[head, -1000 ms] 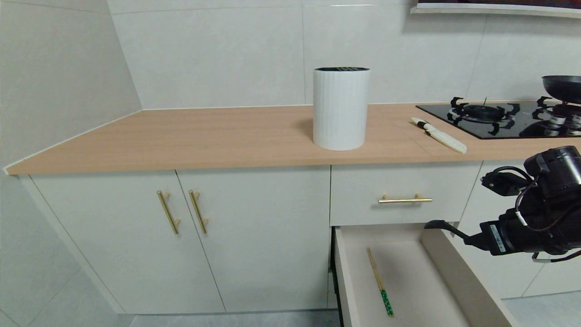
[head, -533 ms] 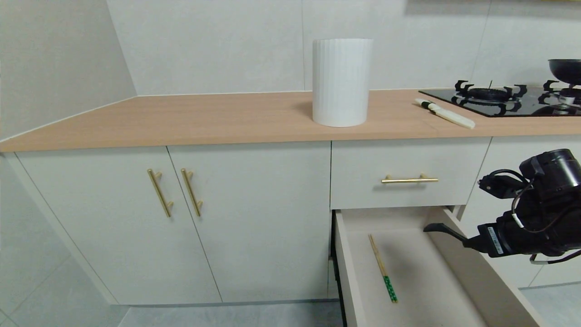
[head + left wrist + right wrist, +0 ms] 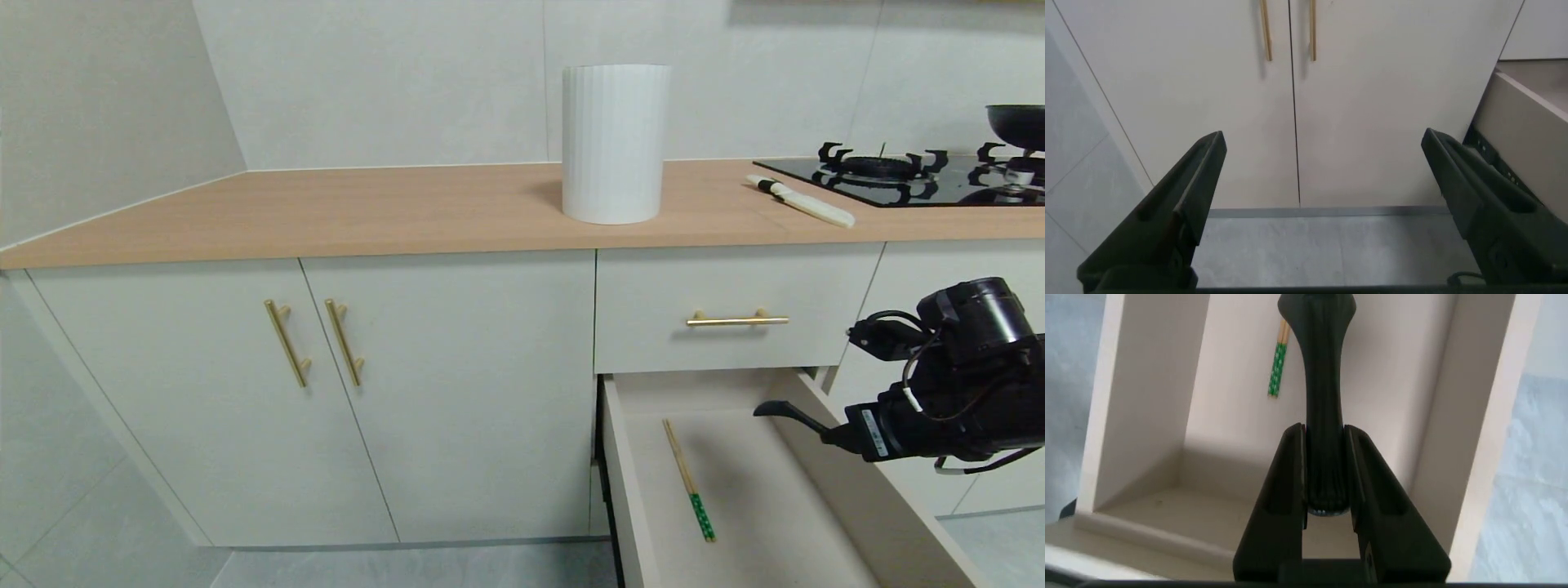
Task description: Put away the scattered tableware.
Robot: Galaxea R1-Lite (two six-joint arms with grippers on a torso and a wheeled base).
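Observation:
My right gripper [image 3: 839,431] [image 3: 1325,443] is shut on the handle of a black utensil [image 3: 782,409] [image 3: 1321,359]. The utensil sticks out over the open lower drawer [image 3: 853,498], above its right side. A pair of wooden chopsticks with green ends [image 3: 688,492] [image 3: 1279,361] lies on the drawer floor near its left wall. On the wooden counter lies a white knife [image 3: 802,203] with a dark band, to the right of a tall white ribbed holder [image 3: 615,143]. My left gripper [image 3: 1323,143] is open and holds nothing, low in front of the cabinet doors [image 3: 1290,90].
A black gas hob [image 3: 898,175] with a dark pan [image 3: 1016,122] sits at the counter's right end. A shut drawer with a gold handle [image 3: 737,320] is right above the open one. Two cabinet doors with gold handles [image 3: 314,341] stand to the left.
The head view has dropped, so the counter now sits higher in the picture. My right gripper with the black utensil has edged slightly left over the drawer. The chopsticks lie as before.

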